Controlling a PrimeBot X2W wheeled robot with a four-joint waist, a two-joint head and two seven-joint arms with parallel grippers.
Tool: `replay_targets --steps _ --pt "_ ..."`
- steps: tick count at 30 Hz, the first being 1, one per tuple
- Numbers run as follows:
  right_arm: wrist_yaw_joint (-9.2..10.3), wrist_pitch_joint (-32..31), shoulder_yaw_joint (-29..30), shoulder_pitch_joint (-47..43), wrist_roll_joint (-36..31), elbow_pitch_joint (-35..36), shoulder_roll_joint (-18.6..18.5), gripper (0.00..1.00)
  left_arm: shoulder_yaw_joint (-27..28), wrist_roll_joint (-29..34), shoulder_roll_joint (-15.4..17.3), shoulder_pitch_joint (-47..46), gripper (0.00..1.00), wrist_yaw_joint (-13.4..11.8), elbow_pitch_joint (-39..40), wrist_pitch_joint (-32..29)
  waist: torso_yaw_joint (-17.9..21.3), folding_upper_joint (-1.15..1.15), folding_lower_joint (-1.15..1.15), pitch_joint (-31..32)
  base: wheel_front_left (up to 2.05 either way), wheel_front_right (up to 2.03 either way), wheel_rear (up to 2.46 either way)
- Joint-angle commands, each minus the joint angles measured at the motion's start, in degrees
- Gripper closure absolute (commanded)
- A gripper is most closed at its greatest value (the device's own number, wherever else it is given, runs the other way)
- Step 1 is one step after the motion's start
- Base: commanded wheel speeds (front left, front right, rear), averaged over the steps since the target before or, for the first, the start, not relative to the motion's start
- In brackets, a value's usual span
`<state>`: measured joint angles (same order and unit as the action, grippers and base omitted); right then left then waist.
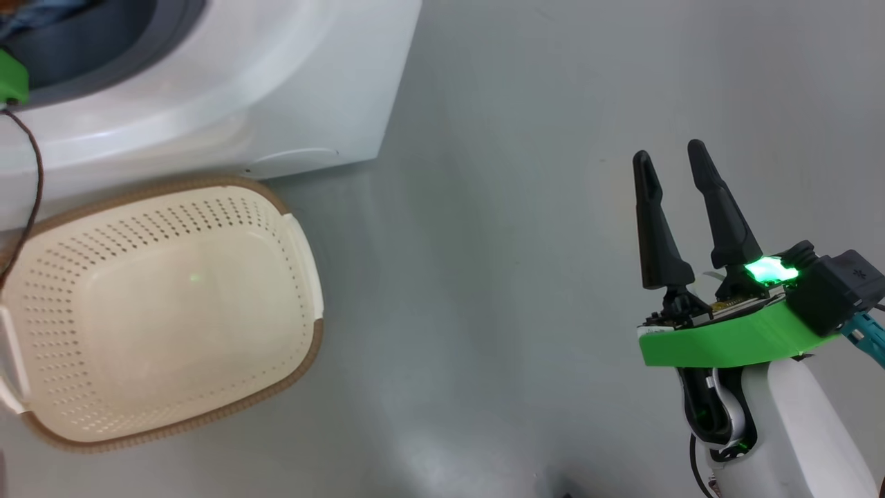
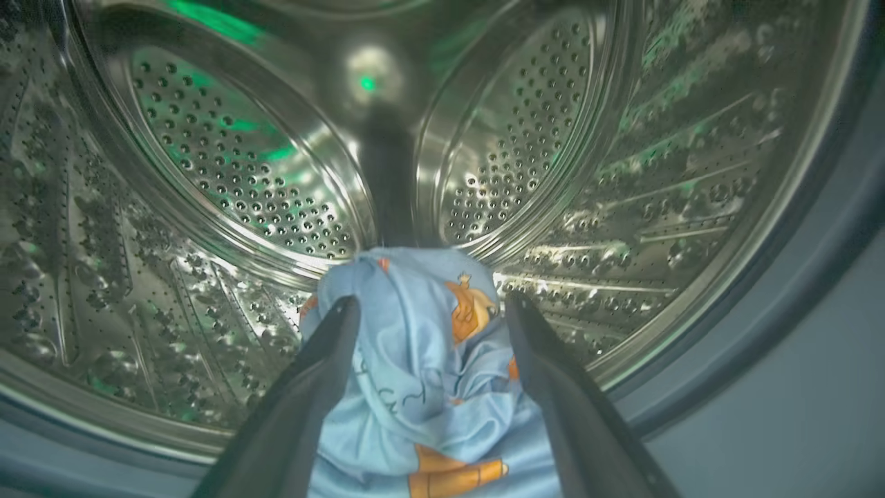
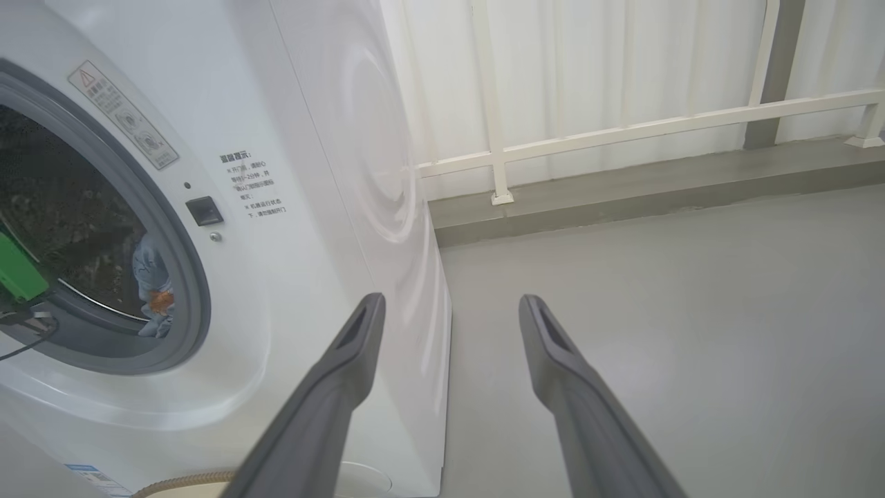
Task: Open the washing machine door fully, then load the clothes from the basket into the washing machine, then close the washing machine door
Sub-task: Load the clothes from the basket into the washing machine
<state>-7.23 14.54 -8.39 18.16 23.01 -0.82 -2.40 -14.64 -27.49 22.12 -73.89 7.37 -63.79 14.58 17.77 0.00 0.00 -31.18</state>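
In the perforated steel drum point(image 2: 228, 173) of the white washing machine point(image 1: 276, 90), the left tool point(image 2: 432, 299) stands released, its dark fingers point(image 2: 311, 387) straddling the light blue bear-print clothes point(image 2: 415, 360). The cream perforated plastic basket point(image 1: 173, 221) sits just before the machine. The right tool point(image 1: 668, 151), also released, hovers over the grey floor point(image 1: 484, 277).

One washing machine point(image 3: 311, 173), one basket point(image 1: 69, 228), one blue bear-print piece of clothes point(image 2: 422, 373). Two grippers, the left gripper point(image 2: 432, 303) and the right gripper point(image 1: 668, 152), with two dark fingers point(image 1: 657, 235) each. One white railing point(image 3: 622, 131).
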Motion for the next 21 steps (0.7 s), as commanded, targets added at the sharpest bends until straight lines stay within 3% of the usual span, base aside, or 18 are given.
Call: replay_targets --steps 1,11,21 --pt "-0.25 0.5 -0.4 -1.3 -0.9 1.0 -0.5 0.0 1.5 -0.7 2.3 1.3 0.0 0.1 3.3 0.4 -0.8 0.0 0.0 1.3 0.0 0.0 0.0" --pt "-0.25 0.5 0.9 -3.0 -1.2 0.0 -1.9 0.0 10.4 1.8 -0.3 14.2 0.0 0.0 15.6 0.4 -2.5 0.0 0.0 6.4 0.0 0.0 0.0" --pt "-0.25 0.5 1.7 -5.5 -1.1 -1.2 -4.0 0.0 14.8 6.2 -4.1 24.9 0.0 0.1 22.4 0.4 -4.4 0.0 0.0 11.4 0.0 0.0 0.0"
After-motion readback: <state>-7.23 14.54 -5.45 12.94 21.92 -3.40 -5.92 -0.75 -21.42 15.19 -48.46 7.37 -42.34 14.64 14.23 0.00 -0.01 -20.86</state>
